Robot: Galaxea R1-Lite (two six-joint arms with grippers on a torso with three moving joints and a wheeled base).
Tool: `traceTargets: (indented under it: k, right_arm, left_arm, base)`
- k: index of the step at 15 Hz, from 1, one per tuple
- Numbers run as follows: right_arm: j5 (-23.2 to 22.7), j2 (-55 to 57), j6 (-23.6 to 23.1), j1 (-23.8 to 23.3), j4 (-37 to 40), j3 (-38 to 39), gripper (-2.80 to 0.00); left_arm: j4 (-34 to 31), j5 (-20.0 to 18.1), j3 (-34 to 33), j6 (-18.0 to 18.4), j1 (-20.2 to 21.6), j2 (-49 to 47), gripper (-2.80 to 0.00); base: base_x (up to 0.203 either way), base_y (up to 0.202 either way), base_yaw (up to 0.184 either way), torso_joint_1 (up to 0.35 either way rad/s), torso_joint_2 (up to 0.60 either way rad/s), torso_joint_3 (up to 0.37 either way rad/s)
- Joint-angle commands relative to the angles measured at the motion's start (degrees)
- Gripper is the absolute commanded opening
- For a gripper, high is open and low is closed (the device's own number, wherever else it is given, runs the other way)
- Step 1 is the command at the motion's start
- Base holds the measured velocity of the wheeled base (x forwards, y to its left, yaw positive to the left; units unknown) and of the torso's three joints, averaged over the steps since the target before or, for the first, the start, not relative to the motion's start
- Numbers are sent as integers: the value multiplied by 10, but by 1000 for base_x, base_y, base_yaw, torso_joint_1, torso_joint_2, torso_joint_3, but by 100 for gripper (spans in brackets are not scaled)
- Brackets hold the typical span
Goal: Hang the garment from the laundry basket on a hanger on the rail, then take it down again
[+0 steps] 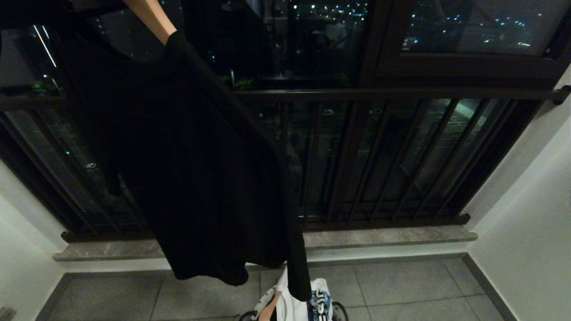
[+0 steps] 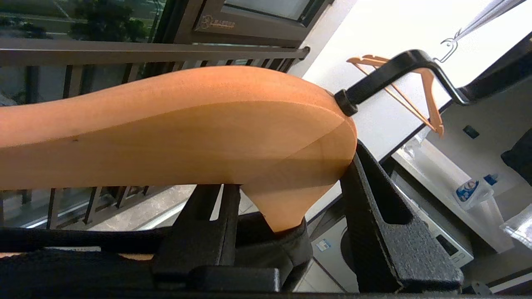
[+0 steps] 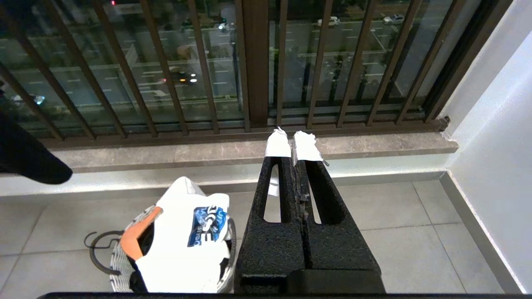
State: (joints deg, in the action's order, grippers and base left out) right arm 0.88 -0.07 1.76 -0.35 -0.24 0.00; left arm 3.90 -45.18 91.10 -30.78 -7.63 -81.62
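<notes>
Draped black fabric fills the near left of the head view: the garment, a soft, matte, long-sleeved top, hangs slack from a wooden hanger so its hem clears the grey tiled floor. Behind it stand dark metal balcony bars. Smooth, pale orange and broadly curved, the hanger is clamped at its neck between the fingers of the left gripper, probably so its black hook stays free for the rail. Below, the laundry basket sits on the floor, holding a white printed garment on another hanger. Parked low over it, the right gripper has its taped tips pressed together, empty.
</notes>
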Motion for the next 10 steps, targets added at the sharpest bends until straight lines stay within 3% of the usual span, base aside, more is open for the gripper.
traceTargets:
  k: [1, 3, 4, 10]
  right_arm:
    - [0, 0, 0, 0, 0, 0, -280]
    - [0, 0, 0, 0, 0, 0, -280]
    - [0, 0, 0, 0, 0, 0, -280]
    - [0, 0, 0, 0, 0, 0, -280]
  left_arm:
    - [1, -3, -2, -4, 0, 2, -280]
    - [1, -3, -6, -3, 0, 6, -280]
    - [1, -3, -6, -2, 0, 6, 0]
    - [1, -3, -15, -4, 0, 14, 0]
  base:
    - [0, 0, 0, 0, 0, 0]
    - [0, 0, 0, 0, 0, 0]
    - [0, 0, 0, 0, 0, 0]
    - [0, 0, 0, 0, 0, 0]
